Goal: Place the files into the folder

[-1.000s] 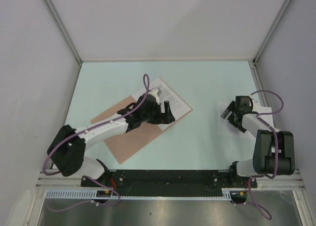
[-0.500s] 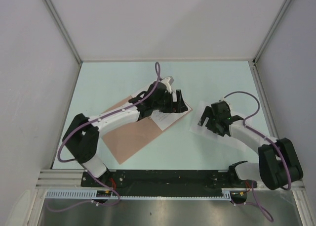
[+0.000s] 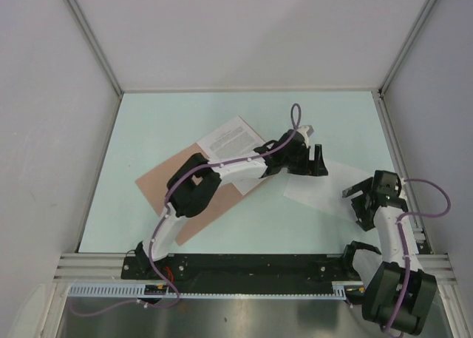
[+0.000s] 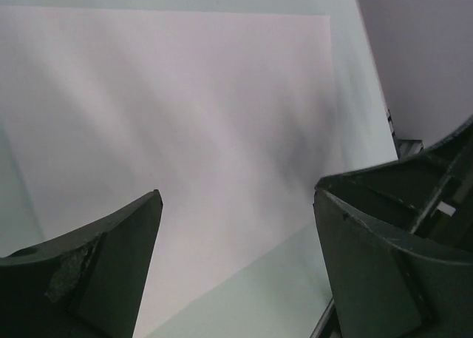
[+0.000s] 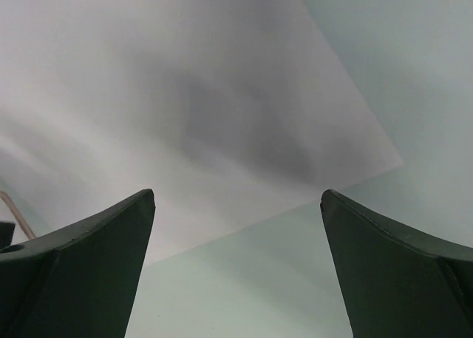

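Observation:
The salmon folder (image 3: 159, 184) lies at the left of the table, with the printed file (image 3: 230, 137) resting on its far right corner. The plain white file (image 3: 325, 190) lies right of centre on the pale table. My left arm stretches across the folder, and the left gripper (image 3: 320, 160) hangs open over the plain file's far edge. The left wrist view shows that sheet (image 4: 185, 109) beyond the left gripper (image 4: 236, 190), which holds nothing. My right gripper (image 3: 358, 205) stands open at the file's near right edge. The right wrist view has the sheet (image 5: 185, 94) ahead of the empty right gripper (image 5: 236, 194).
Grey walls (image 3: 59, 94) close the table in on the left, back and right. A metal rail (image 3: 244, 264) with the arm bases runs along the near edge. The right arm's base (image 3: 395, 293) sits at the near right corner.
The plain file has slid left toward the centre. My left arm swung right, off the printed file to the plain one. My right gripper pulled back to the sheet's near right edge.

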### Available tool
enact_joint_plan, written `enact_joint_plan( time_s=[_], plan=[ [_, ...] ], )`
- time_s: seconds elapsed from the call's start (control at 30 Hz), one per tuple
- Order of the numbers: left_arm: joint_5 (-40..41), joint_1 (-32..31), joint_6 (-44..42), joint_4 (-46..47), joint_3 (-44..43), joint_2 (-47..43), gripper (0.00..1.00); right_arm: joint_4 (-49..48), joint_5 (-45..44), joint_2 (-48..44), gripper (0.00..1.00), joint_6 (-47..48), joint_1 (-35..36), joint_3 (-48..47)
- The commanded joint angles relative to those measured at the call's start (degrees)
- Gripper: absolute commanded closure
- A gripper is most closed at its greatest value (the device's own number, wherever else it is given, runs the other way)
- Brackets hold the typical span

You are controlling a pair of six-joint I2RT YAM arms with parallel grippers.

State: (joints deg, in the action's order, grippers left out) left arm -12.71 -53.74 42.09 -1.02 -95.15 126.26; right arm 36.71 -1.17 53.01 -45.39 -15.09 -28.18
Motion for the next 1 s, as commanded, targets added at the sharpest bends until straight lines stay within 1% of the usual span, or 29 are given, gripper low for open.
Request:
enact_joint_plan(
  time_s=[0.0, 0.17, 0.33, 0.43, 0.67, 0.77, 0.87, 0.97],
  plan=[
    [0.1, -1.5, 4.1, -0.9, -7.5, 5.7, 0.11, 4.6, 4.3, -4.1, 0.0, -1.9, -4.9, 2.3],
    [2.8, -1.8, 7.7, -4.0, -8.2, 8.5, 0.11, 5.5, 4.9, -5.2, 0.0, -3.3, -5.7, 4.2],
    [3.5, -1.8, 10.0, -8.6, -8.3, 10.7, 0.11, 2.1, 6.5, -2.9, 0.0, -4.6, -5.7, 6.6],
    [3.7, -2.1, 10.6, -10.4, -7.2, 10.3, 0.11, -1.7, 7.4, -0.6, 0.0, -4.4, -5.6, 7.7],
    [2.5, -3.0, 11.4, -11.1, -2.5, 7.6, 0.12, -14.9, 12.2, 6.7, 0.0, -3.7, -4.3, 9.8],
    [1.4, -3.3, 12.4, -9.5, 0.3, 6.5, 0.12, -19.6, 14.7, 10.2, 0.0, -2.1, -4.3, 9.6],
    [0.6, -3.4, 12.8, -8.9, 1.4, 6.2, 0.11, -20.0, 16.5, 11.7, 0.0, -0.6, -4.5, 8.8],
    [-0.1, -3.4, 13.1, -9.0, 1.5, 6.1, 0.12, -20.2, 18.9, 10.6, 0.0, 0.2, -5.0, 8.8]
  ],
)
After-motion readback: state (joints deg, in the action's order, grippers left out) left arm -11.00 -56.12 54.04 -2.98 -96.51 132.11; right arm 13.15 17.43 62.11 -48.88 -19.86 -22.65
